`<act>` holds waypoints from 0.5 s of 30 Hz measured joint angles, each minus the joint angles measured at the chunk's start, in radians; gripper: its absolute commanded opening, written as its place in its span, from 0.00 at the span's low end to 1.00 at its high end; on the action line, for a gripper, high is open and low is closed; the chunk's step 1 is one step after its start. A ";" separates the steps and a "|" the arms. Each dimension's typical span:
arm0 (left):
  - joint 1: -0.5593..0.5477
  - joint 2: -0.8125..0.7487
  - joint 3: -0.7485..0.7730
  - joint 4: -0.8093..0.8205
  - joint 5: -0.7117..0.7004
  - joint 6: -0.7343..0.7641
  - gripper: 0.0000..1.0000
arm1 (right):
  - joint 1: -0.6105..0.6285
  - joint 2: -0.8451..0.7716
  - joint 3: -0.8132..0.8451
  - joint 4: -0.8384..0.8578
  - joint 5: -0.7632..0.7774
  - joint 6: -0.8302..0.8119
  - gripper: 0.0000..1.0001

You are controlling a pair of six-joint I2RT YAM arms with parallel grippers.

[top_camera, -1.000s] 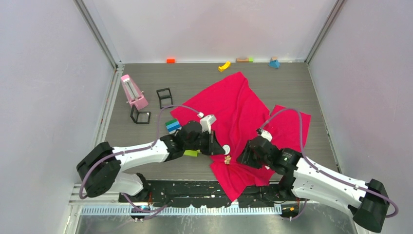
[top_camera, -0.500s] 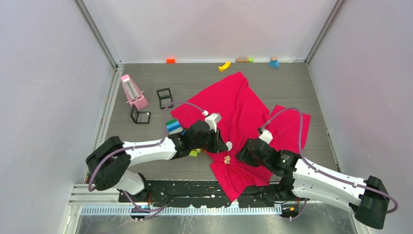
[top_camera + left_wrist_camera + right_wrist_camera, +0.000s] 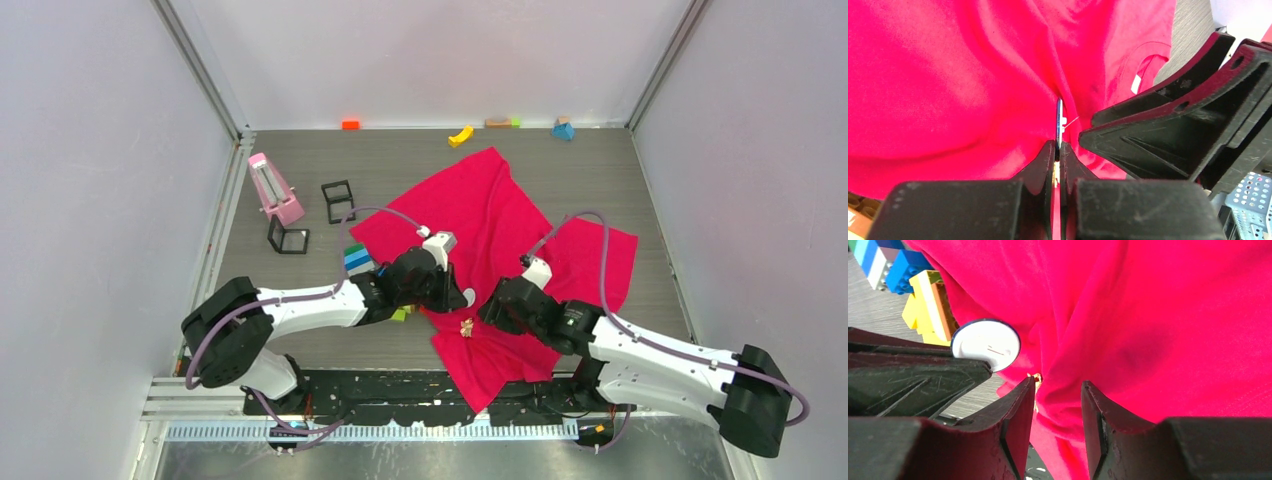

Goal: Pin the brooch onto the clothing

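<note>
The clothing [image 3: 490, 215], a crimson T-shirt, lies crumpled across the table and fills both wrist views [image 3: 948, 75] [image 3: 1173, 315]. The brooch [image 3: 466, 326], a tiny pinkish-tan star-like piece, rests on the shirt's near part; the right wrist view shows it just past one fingertip [image 3: 1037, 376]. My left gripper [image 3: 455, 293] [image 3: 1058, 145] is shut on a thin white disc with a dark blue rim [image 3: 985, 344], seen edge-on [image 3: 1058, 117] in its own view. My right gripper [image 3: 490, 312] [image 3: 1058, 382] stands open just right of the brooch, with a fold of shirt showing between its fingers.
A blue, green and white brick stack [image 3: 355, 258] and yellow-green bricks [image 3: 400, 314] sit under the left arm. At the left stand a pink wedge-shaped object [image 3: 275, 188] and two black cube frames [image 3: 338, 200]. Small blocks [image 3: 460, 135] line the far edge.
The right gripper has slid slightly toward the far edge. The left arm shifted slightly right and away. The brooch stayed in place.
</note>
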 measured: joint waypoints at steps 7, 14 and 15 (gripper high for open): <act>-0.014 0.016 0.001 -0.010 -0.008 0.010 0.00 | 0.003 0.102 0.014 0.027 0.012 -0.024 0.25; -0.042 0.034 0.041 -0.060 -0.043 0.032 0.00 | 0.003 0.069 0.014 0.032 0.029 -0.026 0.02; -0.048 0.039 0.051 -0.070 -0.048 0.037 0.00 | 0.003 0.052 0.014 0.032 0.031 -0.025 0.01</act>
